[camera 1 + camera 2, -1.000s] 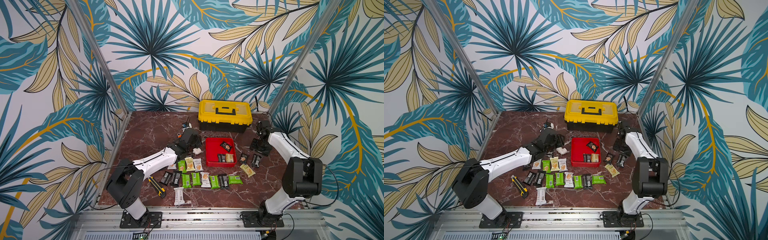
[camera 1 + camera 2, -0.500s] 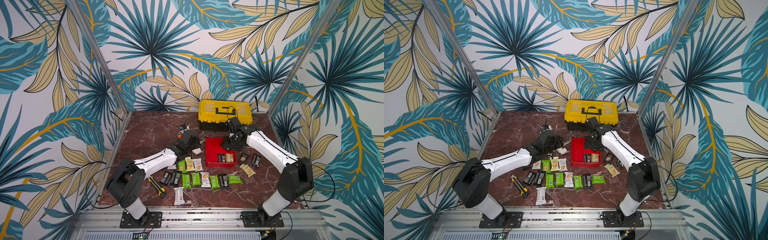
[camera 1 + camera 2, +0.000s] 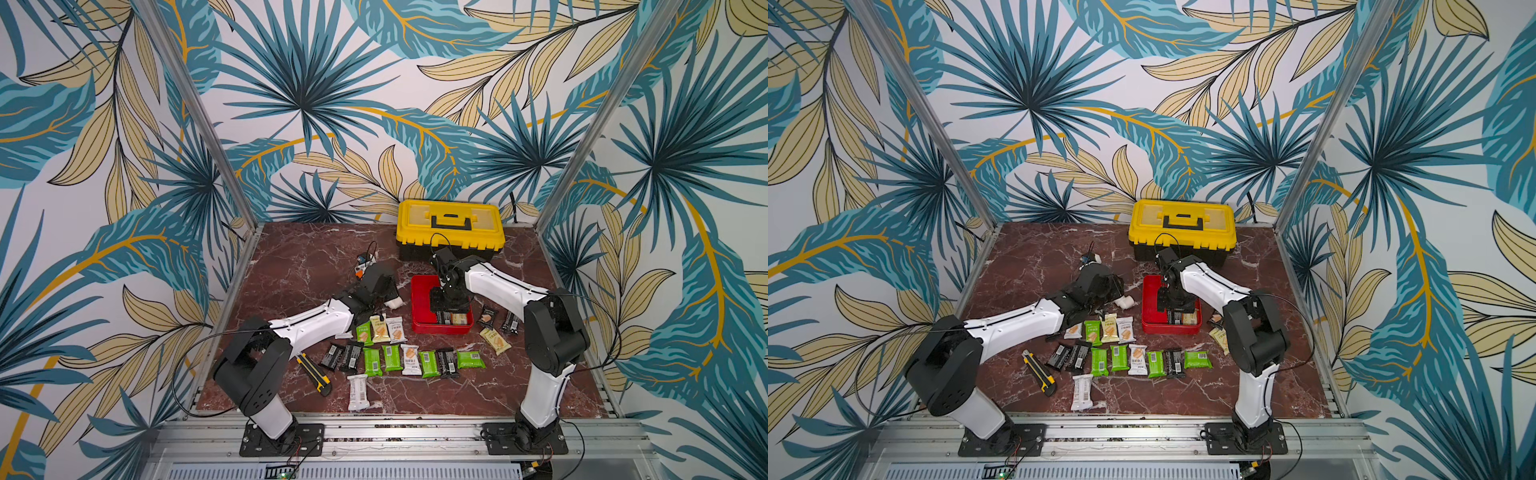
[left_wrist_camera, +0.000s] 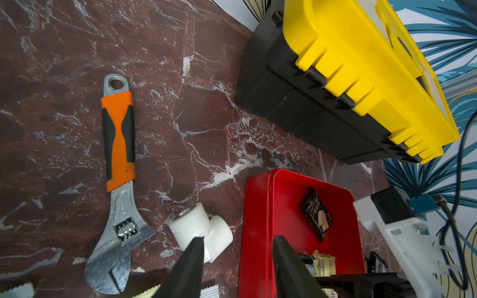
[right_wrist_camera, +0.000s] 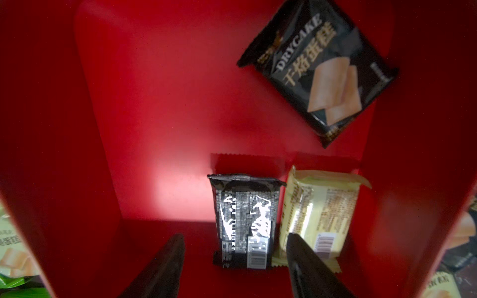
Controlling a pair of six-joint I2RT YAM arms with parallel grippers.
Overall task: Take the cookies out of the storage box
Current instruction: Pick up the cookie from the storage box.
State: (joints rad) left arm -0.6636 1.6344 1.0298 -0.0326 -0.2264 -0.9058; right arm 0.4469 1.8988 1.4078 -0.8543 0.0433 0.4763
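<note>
The right gripper [image 5: 235, 235], wide and empty, hangs over the lower-centre black packet [image 5: 245, 214]: likely light, slippery; pinch its long edges.

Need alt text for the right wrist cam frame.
The right hand, open, hangs over a black packet lying barcode-side up in the red storage box, a cream packet right beside it. A black Drycake packet lies apart, picture side up, farther along the box floor.

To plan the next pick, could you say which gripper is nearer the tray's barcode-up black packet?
Right. The right gripper hangs open above the black packet; the left gripper sits beside the red tray.
</note>
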